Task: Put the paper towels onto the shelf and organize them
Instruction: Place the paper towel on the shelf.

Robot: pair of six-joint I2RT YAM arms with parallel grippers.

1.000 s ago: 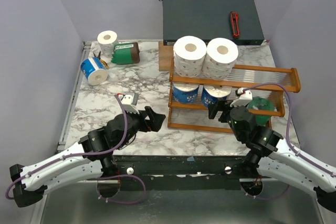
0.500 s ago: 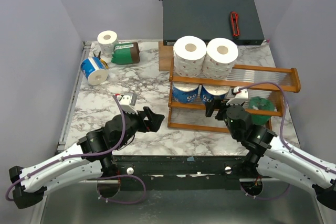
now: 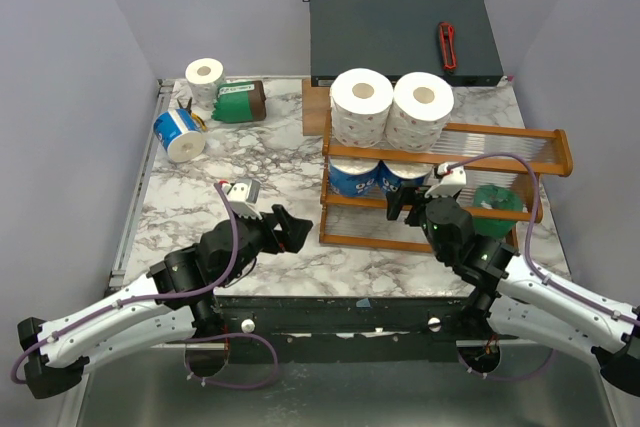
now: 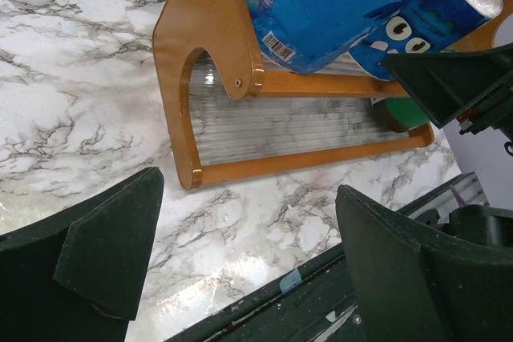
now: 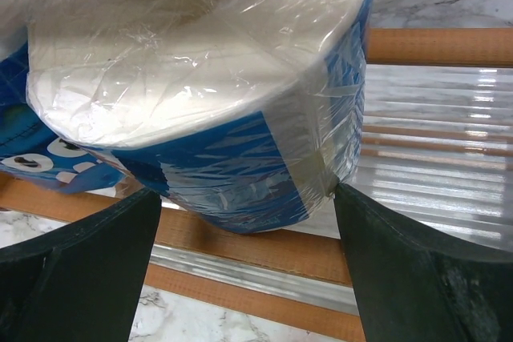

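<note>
Table [image 3: 190, 212]: marble top; the shelf [image 3: 520, 132] stands on its right half, long axis left to right.
Shelf load: the top tier holds two white rolls [image 3: 362, 97]. The middle tier holds two blue-wrapped rolls [image 3: 352, 179]. A green item [image 3: 497, 199] sits further right, probably a wrapped roll, though the frame half hides it.
Not yet shelved: at the table's far left corner, a white roll [image 3: 204, 74] stands upright. A green-wrapped roll [image 3: 238, 102] and a blue-wrapped roll [image 3: 179, 135] lie on their sides.
Right gripper [image 3: 405, 204]: fingers spread, holding nothing, just in front of the right-hand blue roll on the middle tier.
Left gripper [image 3: 290, 230]: fingers spread, empty, near the shelf's left end.
Next reach: the three unshelved rolls lie beyond and to the left of the left gripper. Use the left arm; it is the nearer one.
</note>
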